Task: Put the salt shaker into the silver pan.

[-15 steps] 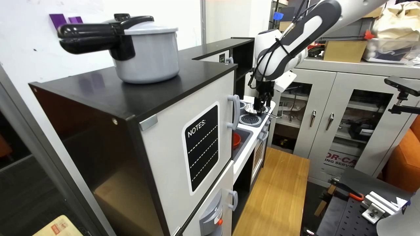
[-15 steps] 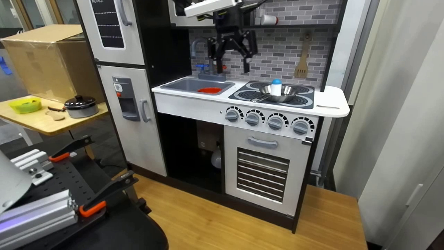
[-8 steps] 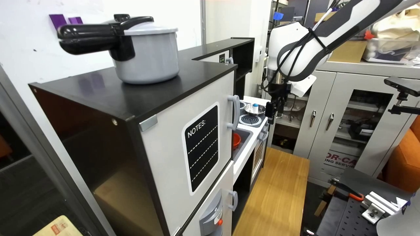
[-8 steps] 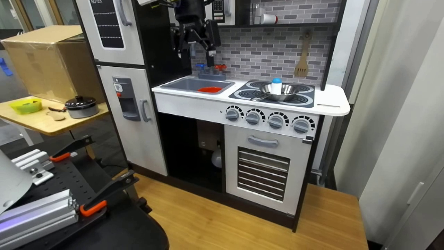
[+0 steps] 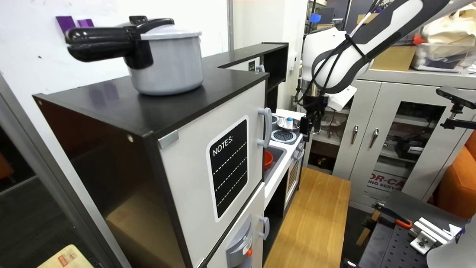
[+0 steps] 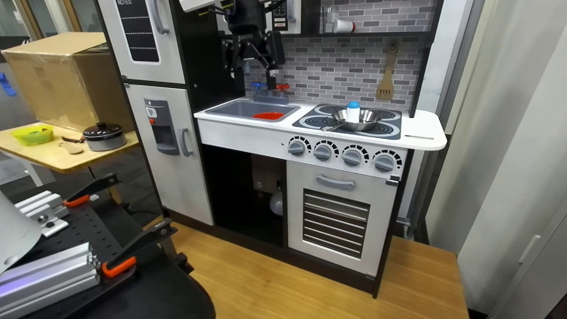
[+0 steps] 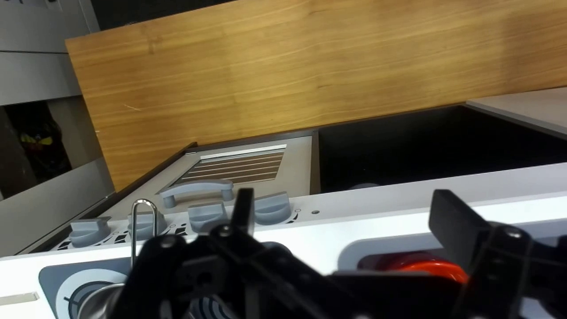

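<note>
The salt shaker, white with a blue top [image 6: 353, 112], stands upright inside the silver pan [image 6: 371, 120] on the stove. Both also show in an exterior view, the shaker [image 5: 289, 123] in the pan [image 5: 296, 126]. In the wrist view only part of the pan [image 7: 98, 303] shows at the lower left; the shaker is hidden there. My gripper [image 6: 255, 80] hangs in the air to the side of the pan, in front of the sink area. In the wrist view the gripper [image 7: 347, 213] has its fingers wide apart with nothing between them.
A grey sink [image 6: 226, 110] holds a red bowl [image 6: 268, 115]. The faucet [image 6: 271, 95] stands behind it. The tall toy fridge [image 6: 164, 168] rises beside the sink. A shelf with a white cup [image 6: 343, 25] is above the stove. A wooden spatula [image 6: 386, 82] hangs on the wall.
My gripper has moved away from the stove, toward the sink side and outward, and shifted only slightly in the last half second. The shaker has stayed in the pan.
</note>
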Controlling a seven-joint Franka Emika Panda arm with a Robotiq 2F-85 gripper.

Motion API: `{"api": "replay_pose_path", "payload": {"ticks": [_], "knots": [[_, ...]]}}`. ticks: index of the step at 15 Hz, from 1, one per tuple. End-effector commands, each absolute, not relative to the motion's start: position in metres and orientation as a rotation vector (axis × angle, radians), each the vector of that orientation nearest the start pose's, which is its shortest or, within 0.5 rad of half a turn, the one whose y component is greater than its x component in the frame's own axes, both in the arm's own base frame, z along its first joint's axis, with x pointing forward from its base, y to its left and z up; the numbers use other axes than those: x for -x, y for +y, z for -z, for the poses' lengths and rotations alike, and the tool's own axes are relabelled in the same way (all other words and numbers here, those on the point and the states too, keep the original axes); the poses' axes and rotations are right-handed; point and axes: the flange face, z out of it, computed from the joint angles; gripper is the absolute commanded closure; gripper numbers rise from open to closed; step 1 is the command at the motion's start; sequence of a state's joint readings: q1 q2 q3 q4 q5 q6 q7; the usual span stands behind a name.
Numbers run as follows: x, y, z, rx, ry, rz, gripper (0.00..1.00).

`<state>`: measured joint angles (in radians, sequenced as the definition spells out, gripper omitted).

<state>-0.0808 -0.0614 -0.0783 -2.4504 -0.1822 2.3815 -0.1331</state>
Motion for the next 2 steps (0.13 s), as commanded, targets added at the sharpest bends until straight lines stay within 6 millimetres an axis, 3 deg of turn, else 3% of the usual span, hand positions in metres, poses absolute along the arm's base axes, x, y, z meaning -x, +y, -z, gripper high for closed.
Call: {"api": "replay_pose_path", "payload": {"ticks": [1,2], "knots": [[-0.4669,-0.0765,-0.3224,3.254,-0.174,-0.041,0.00],[-0.4669,-0.0765,-0.3224,3.254,-0.174,-0.041,0.00]]}}
